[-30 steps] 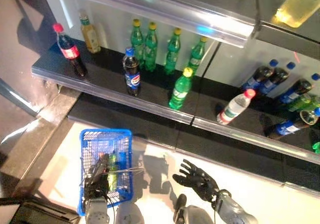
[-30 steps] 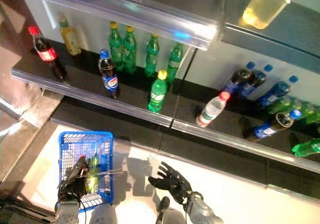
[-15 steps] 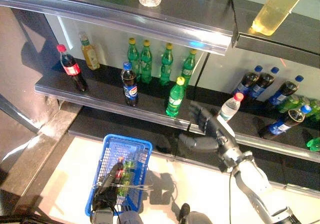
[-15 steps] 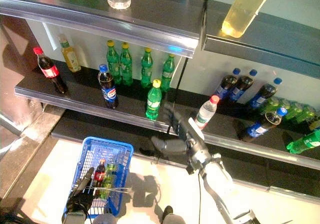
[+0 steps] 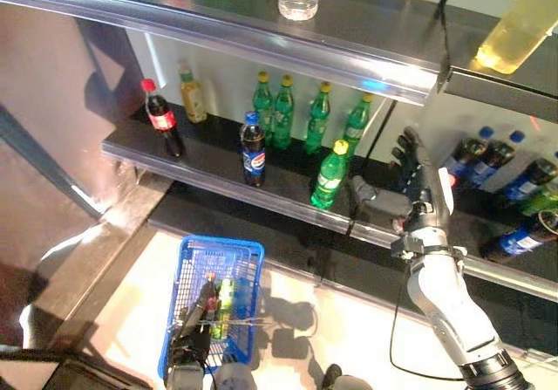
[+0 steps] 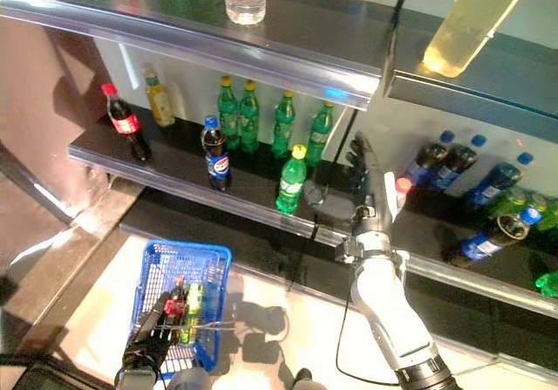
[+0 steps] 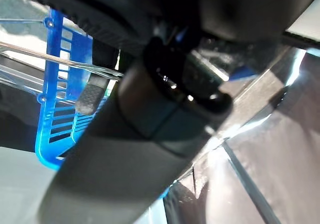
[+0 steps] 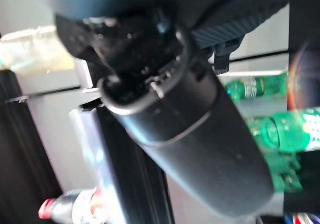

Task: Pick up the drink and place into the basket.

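Observation:
My right hand (image 5: 417,181) is raised to the lower shelf (image 5: 218,174), open with straight fingers and the thumb out. It stands between a green bottle with a yellow cap (image 5: 330,174) and a clear water bottle with a red cap (image 6: 401,191), which it partly hides. It touches neither that I can see. The right wrist view shows another red-capped bottle on the upper shelf (image 8: 65,210) and green bottles (image 8: 295,131) past the hand. Low down, my left hand (image 5: 187,345) is shut on the wire handle of the blue basket (image 5: 248,259). Inside lie a cola bottle (image 5: 209,296) and a green bottle (image 5: 226,296).
The same shelf holds a cola bottle (image 5: 161,128), a yellow drink (image 5: 192,95), a dark blue-capped bottle (image 5: 253,150) and several green bottles (image 5: 296,115) at the back. Dark blue-capped bottles (image 5: 501,159) crowd the right section. An upper shelf (image 5: 261,32) overhangs.
My right hand has risen from low beside the basket to the shelf and now stands in front of the water bottle. The camera has shifted. The left hand keeps hold of the basket.

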